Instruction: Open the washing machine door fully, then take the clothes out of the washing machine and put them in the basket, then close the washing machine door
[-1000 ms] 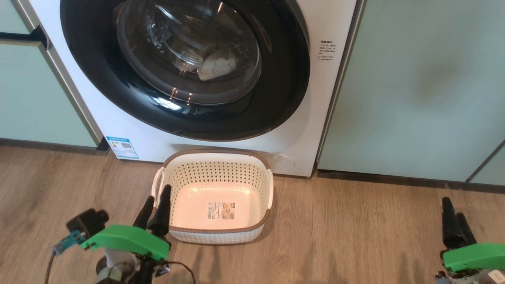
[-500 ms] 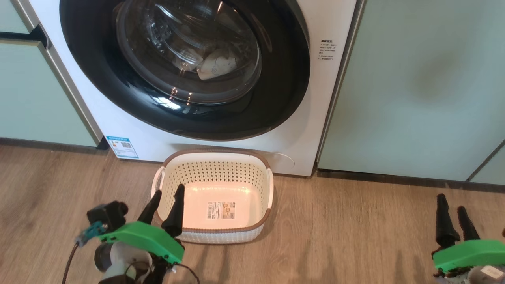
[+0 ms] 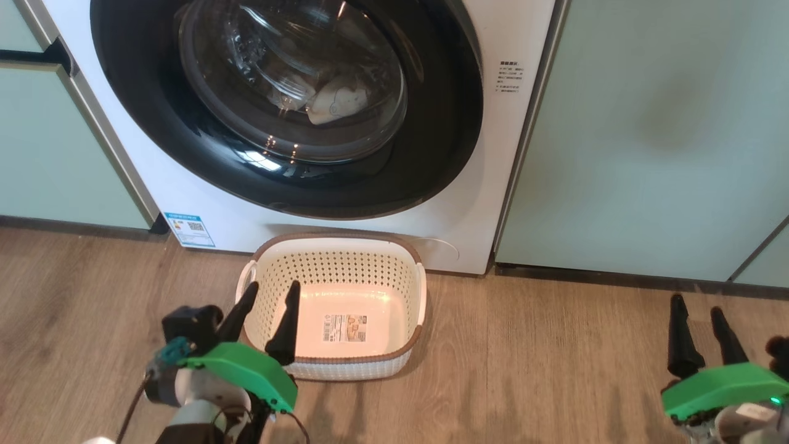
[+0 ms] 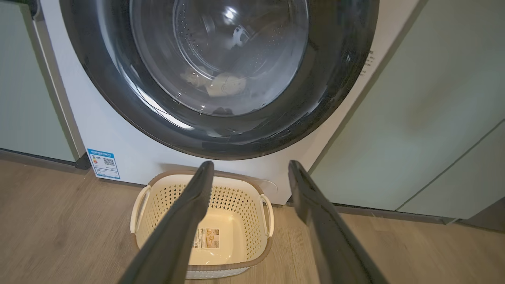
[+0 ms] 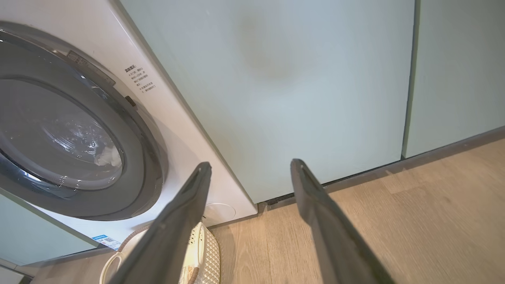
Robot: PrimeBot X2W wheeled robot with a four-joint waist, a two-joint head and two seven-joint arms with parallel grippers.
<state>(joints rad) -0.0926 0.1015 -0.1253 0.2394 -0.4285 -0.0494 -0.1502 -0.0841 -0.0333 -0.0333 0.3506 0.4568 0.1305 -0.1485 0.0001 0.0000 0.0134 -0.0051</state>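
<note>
Behind the shut washing machine door (image 3: 185, 154), its top cut off, the clothes (image 3: 336, 102) are a dim pale lump, the basket (image 3: 345, 237) sits below it, and left claw (image 3: 273, 287) and right claw (image 3: 696, 305) gape wide, empty.

Left tool (image 4: 250, 165), fingers (image 4: 185, 221) apart, near the basket (image 4: 241, 200), before the closed washing machine door (image 4: 339, 79).
</note>
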